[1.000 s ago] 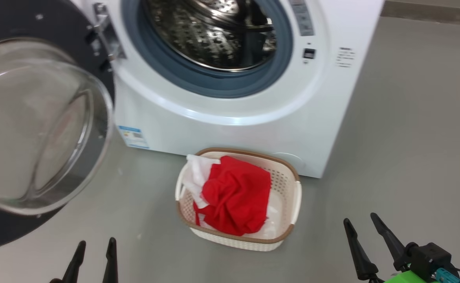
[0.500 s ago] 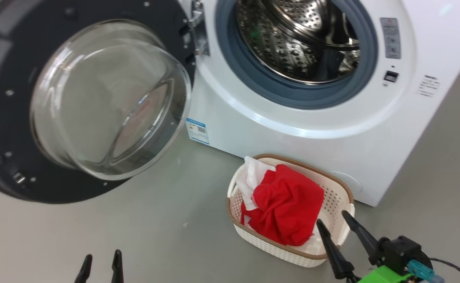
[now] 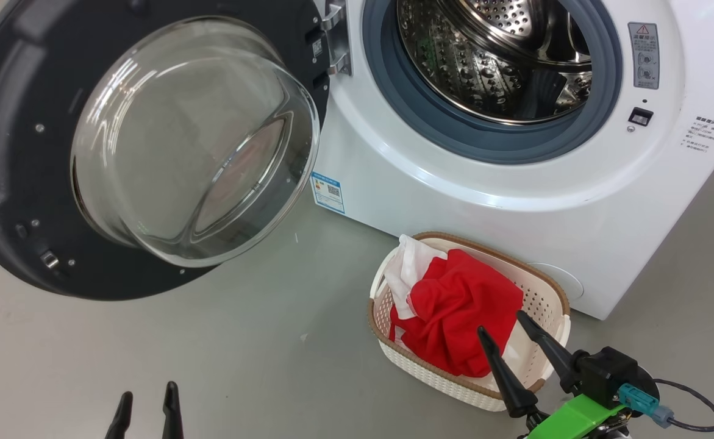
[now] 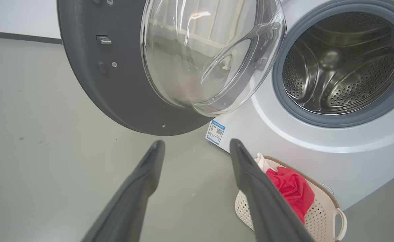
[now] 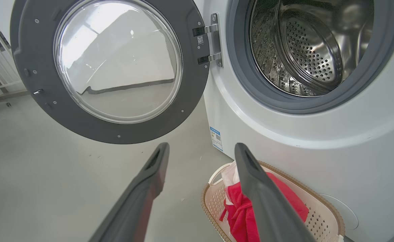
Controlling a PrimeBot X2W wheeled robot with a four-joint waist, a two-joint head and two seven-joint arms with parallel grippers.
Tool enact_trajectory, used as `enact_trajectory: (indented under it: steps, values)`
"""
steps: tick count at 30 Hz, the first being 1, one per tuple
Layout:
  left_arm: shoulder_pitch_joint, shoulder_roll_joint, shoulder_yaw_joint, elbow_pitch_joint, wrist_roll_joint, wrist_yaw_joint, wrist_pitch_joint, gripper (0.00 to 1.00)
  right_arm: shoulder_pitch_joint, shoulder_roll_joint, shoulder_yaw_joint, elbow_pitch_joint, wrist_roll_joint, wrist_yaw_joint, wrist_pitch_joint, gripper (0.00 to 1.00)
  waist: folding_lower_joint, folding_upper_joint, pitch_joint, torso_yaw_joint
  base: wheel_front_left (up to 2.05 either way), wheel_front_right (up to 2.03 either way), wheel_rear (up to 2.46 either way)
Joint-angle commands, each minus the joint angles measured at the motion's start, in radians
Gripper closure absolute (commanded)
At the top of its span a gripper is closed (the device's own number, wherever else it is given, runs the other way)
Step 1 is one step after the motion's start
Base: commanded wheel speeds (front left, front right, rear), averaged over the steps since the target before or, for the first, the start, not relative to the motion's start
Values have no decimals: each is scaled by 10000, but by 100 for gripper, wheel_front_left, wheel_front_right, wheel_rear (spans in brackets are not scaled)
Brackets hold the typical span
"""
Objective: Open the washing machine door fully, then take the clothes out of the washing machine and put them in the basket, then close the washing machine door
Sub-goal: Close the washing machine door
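My left pincer point(image 3: 148, 390) hangs low over the bare grey floor point(image 3: 210, 353), its two long dark fingers spread wide with nothing between them. My right pincer point(image 3: 502, 322) is spread just as wide and also holds nothing. From my head, its fingertips overlap the near right corner of the small cream perforated plastic basket with the brown woven-look rim point(image 3: 430, 378). I cannot tell whether they touch it.

The basket stands on the floor just in front of the big white front-loading washing machine point(image 3: 454, 201), near its right lower corner. The bright red fabric clothes with white parts point(image 3: 454, 317) lie crumpled inside the basket. The white cloth bunches at the far left corner, and the red heap rises above the rim.

The large round washing machine door with the wide dark rim and bulging clear glass bowl point(image 3: 3, 183) is swung out to my left on its metal hinge point(image 3: 335, 36), with the bowl side facing me. The perforated steel drum point(image 3: 491, 55) shows bare metal where I can see into it, ringed by the grey rubber seal point(image 3: 472, 137). A small blue label point(image 3: 328, 192) sits on the machine's lower left front, just below the glass bowl's edge.
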Motion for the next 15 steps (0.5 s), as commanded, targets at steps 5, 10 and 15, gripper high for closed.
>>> enact_trajectory:
  steps: [5,10,15]
  values:
    - [-156,78,357,-434,-125,7,-51,0,-372,-102,236,-173,220,46,-65,0,0,0,3,-18,0,0,0]
    - [-544,78,824,-1233,-191,-286,-51,100,-187,-16,36,-256,165,46,-65,0,0,0,26,-59,0,0,0]
    - [-1560,160,1803,-2439,275,-726,-51,100,20,100,-170,-371,60,46,-65,0,0,0,109,-79,0,0,0]
